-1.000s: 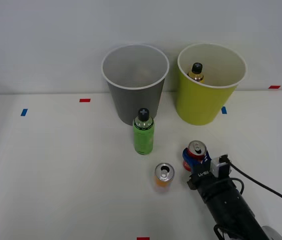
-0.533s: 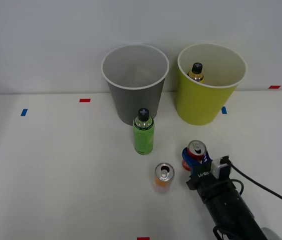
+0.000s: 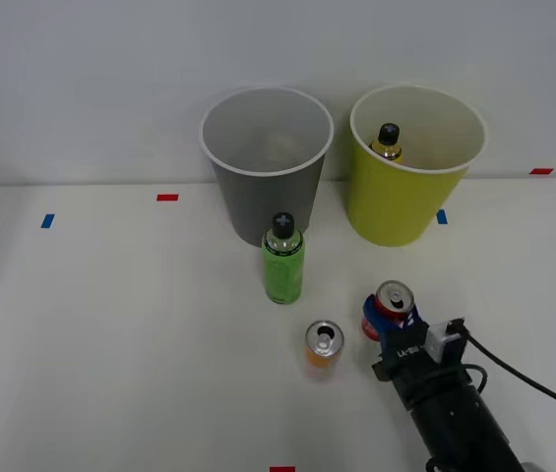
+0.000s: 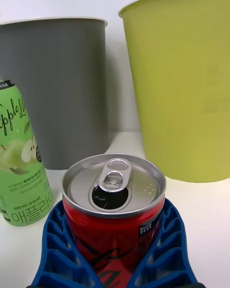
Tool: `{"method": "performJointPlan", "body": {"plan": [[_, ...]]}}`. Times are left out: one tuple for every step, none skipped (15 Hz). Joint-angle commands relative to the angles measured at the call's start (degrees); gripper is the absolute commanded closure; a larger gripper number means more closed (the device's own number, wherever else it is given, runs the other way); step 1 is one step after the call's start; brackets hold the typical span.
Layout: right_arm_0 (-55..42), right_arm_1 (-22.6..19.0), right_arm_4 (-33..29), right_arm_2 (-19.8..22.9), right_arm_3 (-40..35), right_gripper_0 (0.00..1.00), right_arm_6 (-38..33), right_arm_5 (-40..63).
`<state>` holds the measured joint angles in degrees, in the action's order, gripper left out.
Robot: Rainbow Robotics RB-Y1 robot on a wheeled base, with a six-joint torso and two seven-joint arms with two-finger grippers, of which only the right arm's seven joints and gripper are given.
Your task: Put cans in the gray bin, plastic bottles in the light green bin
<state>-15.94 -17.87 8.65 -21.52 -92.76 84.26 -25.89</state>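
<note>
On a white table (image 3: 110,324), the robot's right gripper (image 4: 114,249) clasps a slim red drink can with a silver pull-tab top (image 4: 114,206), its blue ribbed fingers (image 4: 57,249) pressed against both sides of the can's body. In the front view the same red can (image 3: 389,307) sits at the tip of the black right arm (image 3: 445,413), near the table's right half, with the blue of the right gripper (image 3: 386,323) wrapped around its middle; whether the can rests on the table or is raised cannot be told.

Just to the left of it stands a small orange can with a silver top (image 3: 324,345), upright and apart from the gripper. Farther back, a bright green plastic bottle with a black screw cap and a printed label (image 3: 283,260) stands upright in front of the large round gray plastic bin with a pale rim (image 3: 228,192). To that bin's right sits the large round yellow-green plastic bin with a cream-white inside (image 3: 396,202), and an amber-yellow bottle with a black cap (image 3: 387,142) stands inside it.

Small red tape marks (image 3: 167,197) and blue tape marks (image 3: 47,220) dot the tabletop.
</note>
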Motion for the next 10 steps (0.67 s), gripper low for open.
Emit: {"method": "performJointPlan", "body": {"plan": [[-3.0,-3.1,1.2,0.0,-5.3,1.0,-1.3,-0.4],[-4.5,-4.6,1.5,0.0,-8.4,1.0,-2.9,0.6],[-5.6,-6.0,1.5,-0.1,-11.4,1.0,-4.8,2.2],[-6.6,-7.5,1.8,-0.1,-16.0,1.0,-7.0,5.2],[-7.3,-8.4,2.0,0.0,-19.1,1.0,-8.4,7.5],[-7.4,-8.9,2.1,0.2,-21.8,1.0,-9.9,8.9],[-7.4,-9.1,2.4,0.5,-24.0,1.0,-11.7,9.9],[-7.3,-9.2,2.5,0.8,-24.8,1.0,-12.6,9.9],[-6.7,-9.2,2.6,1.1,-25.9,1.0,-14.0,9.9],[-6.3,-9.0,2.8,1.3,-26.6,1.0,-14.4,10.0]]}}
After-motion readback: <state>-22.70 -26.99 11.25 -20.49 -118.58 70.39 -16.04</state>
